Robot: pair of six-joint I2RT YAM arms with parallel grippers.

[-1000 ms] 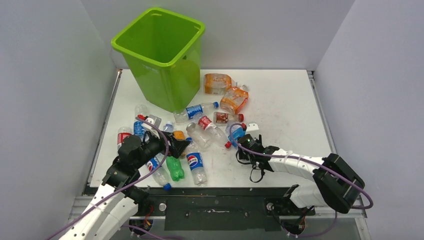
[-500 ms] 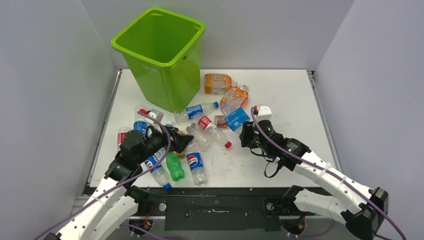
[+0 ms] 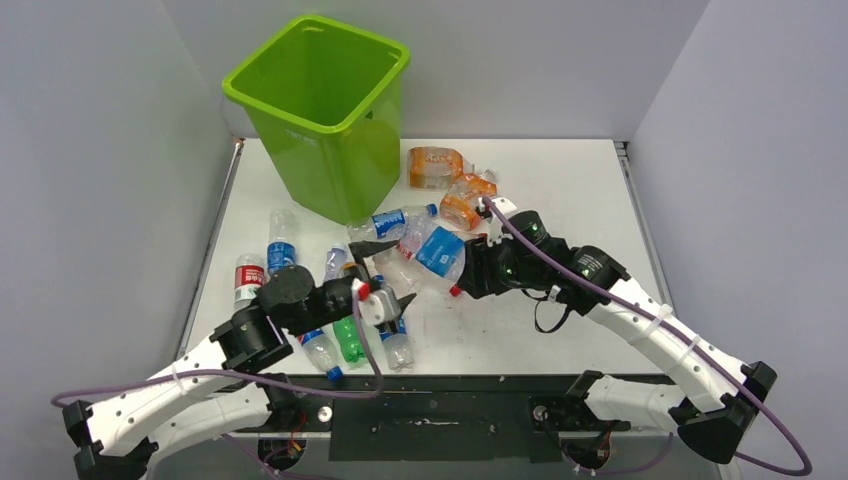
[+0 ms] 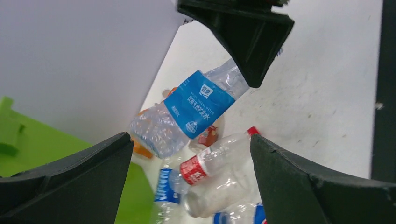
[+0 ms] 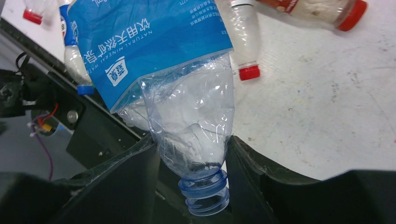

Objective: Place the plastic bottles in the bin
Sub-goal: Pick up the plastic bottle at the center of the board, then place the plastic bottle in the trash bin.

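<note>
The lime-green bin (image 3: 318, 120) stands at the table's back left. My right gripper (image 3: 466, 264) is shut on a clear plastic bottle with a blue label (image 3: 438, 250), held above the table. In the right wrist view its fingers (image 5: 252, 172) clamp just above the uncapped neck of this bottle (image 5: 187, 107). My left gripper (image 3: 388, 272) is open, hovering over the heap of plastic bottles in front of the bin. In the left wrist view the left gripper (image 4: 190, 140) frames a red-labelled clear bottle (image 4: 210, 163), with the held bottle (image 4: 196, 105) beyond it.
Two orange bottles (image 3: 435, 167) (image 3: 462, 205) lie right of the bin. A blue-labelled one (image 3: 392, 222) rests against the bin's base. A green bottle (image 3: 348, 335) and several clear ones (image 3: 281, 245) lie near the left arm. Grey walls close in both sides.
My right gripper has lifted the blue-labelled bottle off the table and carried it back and left. The left arm has swung right, its open gripper now over the middle of the heap.
</note>
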